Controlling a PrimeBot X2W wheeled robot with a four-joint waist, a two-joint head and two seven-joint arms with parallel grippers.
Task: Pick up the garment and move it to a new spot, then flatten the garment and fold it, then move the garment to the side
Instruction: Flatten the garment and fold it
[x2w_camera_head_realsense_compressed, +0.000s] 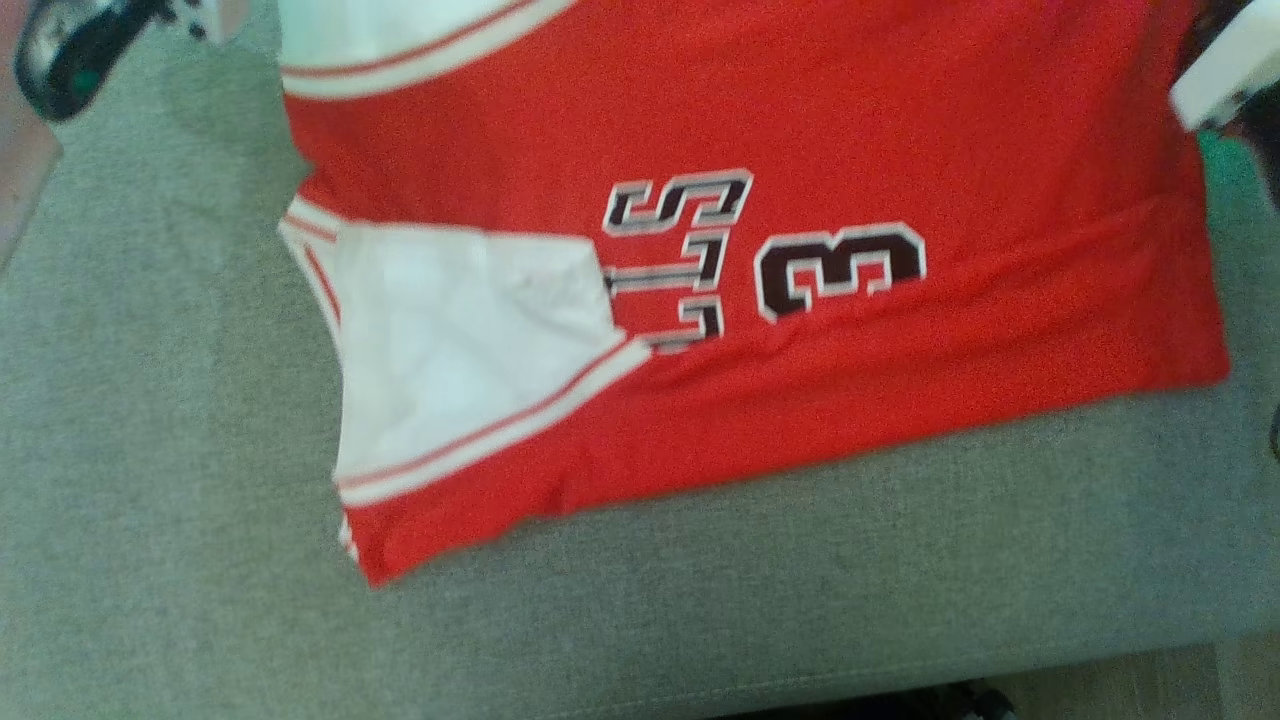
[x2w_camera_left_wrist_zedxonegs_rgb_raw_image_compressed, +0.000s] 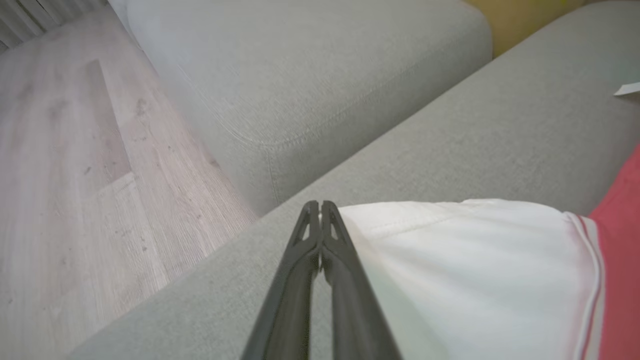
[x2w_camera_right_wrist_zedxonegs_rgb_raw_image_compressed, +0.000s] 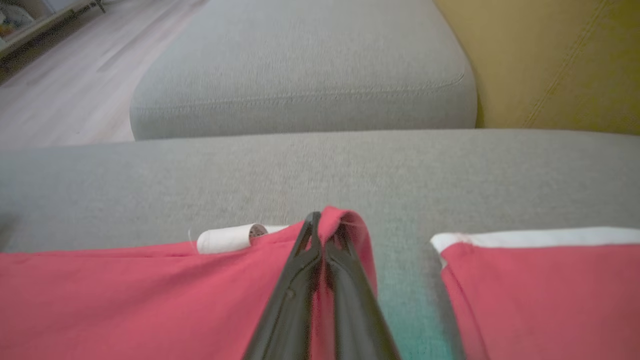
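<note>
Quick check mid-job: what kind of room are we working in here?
Probably a living room in a home: the red jersey lies on a grey fabric sofa, with a wood-plank floor beside it and a mustard-yellow padded back behind.

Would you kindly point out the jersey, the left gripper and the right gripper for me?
jersey (x2w_camera_head_realsense_compressed: 850, 400), head view, red body below the number.
left gripper (x2w_camera_left_wrist_zedxonegs_rgb_raw_image_compressed: 320, 206), left wrist view, between the closed fingertips.
right gripper (x2w_camera_right_wrist_zedxonegs_rgb_raw_image_compressed: 325, 229), right wrist view, between the fingertips pinching red cloth.

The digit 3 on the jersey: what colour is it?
The digit 3 is black, outlined white; clearest in the head view.
</note>
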